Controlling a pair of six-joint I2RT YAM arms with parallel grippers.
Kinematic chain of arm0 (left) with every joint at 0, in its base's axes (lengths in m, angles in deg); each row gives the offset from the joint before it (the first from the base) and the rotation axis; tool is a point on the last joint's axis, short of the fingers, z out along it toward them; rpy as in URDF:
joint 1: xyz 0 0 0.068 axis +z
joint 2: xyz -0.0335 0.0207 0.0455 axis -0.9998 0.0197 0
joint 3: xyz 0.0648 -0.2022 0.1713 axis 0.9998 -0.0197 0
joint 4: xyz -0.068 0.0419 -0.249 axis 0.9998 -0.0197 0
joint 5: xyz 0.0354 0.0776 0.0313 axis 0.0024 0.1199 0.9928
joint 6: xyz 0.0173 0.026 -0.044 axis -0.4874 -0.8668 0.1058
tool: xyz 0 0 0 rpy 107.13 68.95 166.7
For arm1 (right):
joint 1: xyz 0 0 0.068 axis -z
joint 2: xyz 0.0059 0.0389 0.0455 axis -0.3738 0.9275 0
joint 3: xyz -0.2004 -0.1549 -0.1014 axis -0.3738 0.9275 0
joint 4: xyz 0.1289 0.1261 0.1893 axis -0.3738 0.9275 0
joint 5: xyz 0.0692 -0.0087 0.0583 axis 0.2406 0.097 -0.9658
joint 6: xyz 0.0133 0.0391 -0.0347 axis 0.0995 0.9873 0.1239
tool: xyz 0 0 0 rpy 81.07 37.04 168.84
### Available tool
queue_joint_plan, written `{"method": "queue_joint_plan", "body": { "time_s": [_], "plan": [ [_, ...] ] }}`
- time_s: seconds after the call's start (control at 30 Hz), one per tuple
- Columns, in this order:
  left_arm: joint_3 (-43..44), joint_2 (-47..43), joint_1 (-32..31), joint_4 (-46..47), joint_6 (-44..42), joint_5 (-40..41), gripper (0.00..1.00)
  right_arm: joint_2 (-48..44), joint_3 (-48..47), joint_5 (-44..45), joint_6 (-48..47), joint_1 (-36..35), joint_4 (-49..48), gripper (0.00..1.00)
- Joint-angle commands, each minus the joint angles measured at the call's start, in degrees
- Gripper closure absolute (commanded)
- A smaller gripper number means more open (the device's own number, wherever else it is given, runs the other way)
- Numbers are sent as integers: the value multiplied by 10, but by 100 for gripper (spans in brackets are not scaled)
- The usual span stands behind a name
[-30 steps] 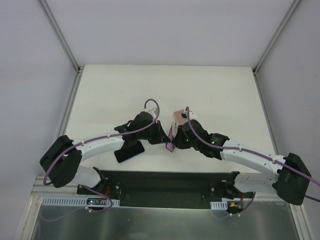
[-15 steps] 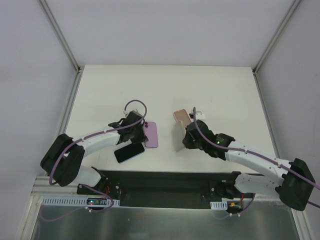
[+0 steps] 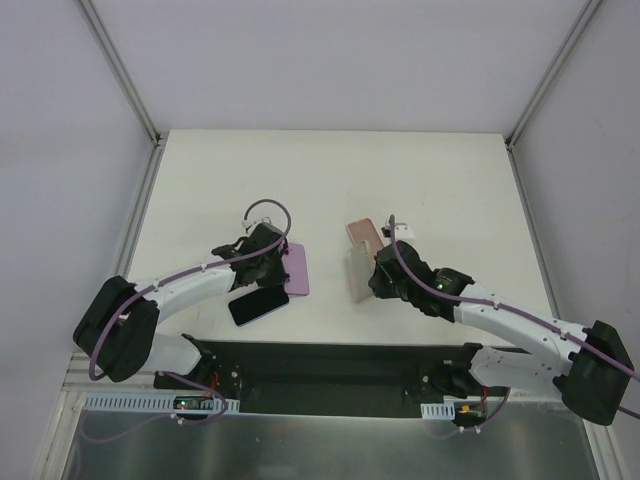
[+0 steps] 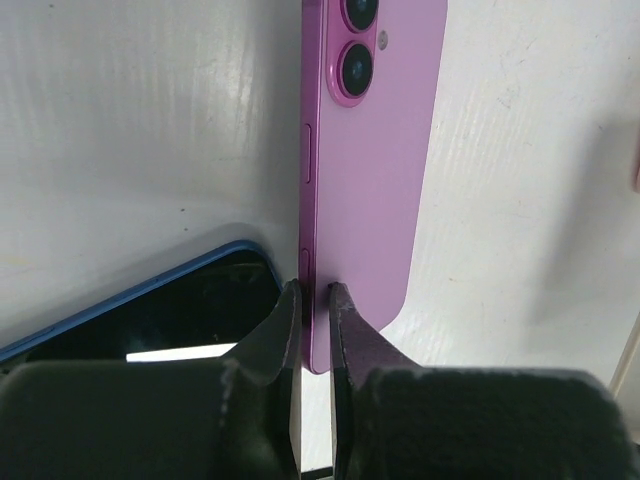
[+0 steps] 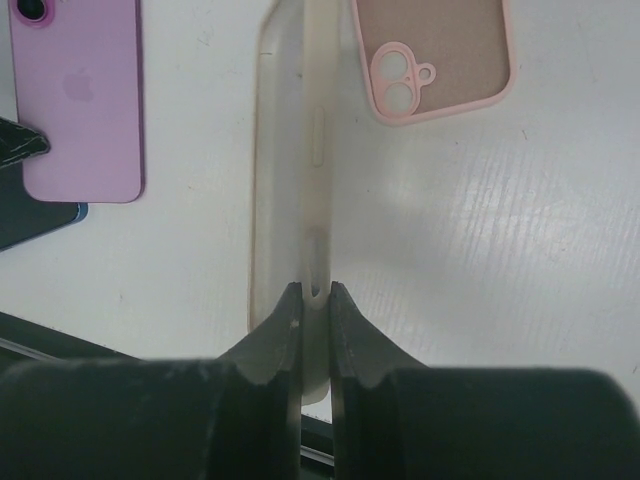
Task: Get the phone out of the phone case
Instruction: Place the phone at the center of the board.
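At lower centre of the left wrist view, the left gripper pinched only the thin side edge of the pink phone, close to its bottom corner. Judged risk: with so narrow a hold so far from the middle, the phone could pivot or slip out and strike the dark phone lying just beside it at lower left. Jaws were nearly closed, clamped across the phone's thickness. The phone showed its back and camera lenses, and whether it rested on the table could not be told. At lower centre of the right wrist view, the right gripper was likewise clenched, on the wall of the clear case, which stood on edge, empty and well apart from the phone. Second risk: the soft wall could buckle and spring free, or the case could come down on the pink case lying at upper right.
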Motion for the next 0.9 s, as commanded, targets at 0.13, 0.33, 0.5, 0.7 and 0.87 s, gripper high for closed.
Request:
{"method": "queue_joint_plan", "body": {
  "time_s": [0.13,0.33,0.5,0.7,0.87],
  "plan": [
    [7,-36,1,-111,-46,40,100,-9,-14,19,-10,3,-1,99],
    [31,-45,1,-121,-49,38,100,-19,-15,27,-12,6,7,99],
    [52,-49,1,-130,-59,44,100,-28,-13,29,-13,11,13,99],
    [104,-21,1,-139,-83,71,100,-37,-5,27,-9,22,14,99],
    [162,43,1,-139,-107,82,100,-45,-4,29,-8,25,21,99]
  ]
}}
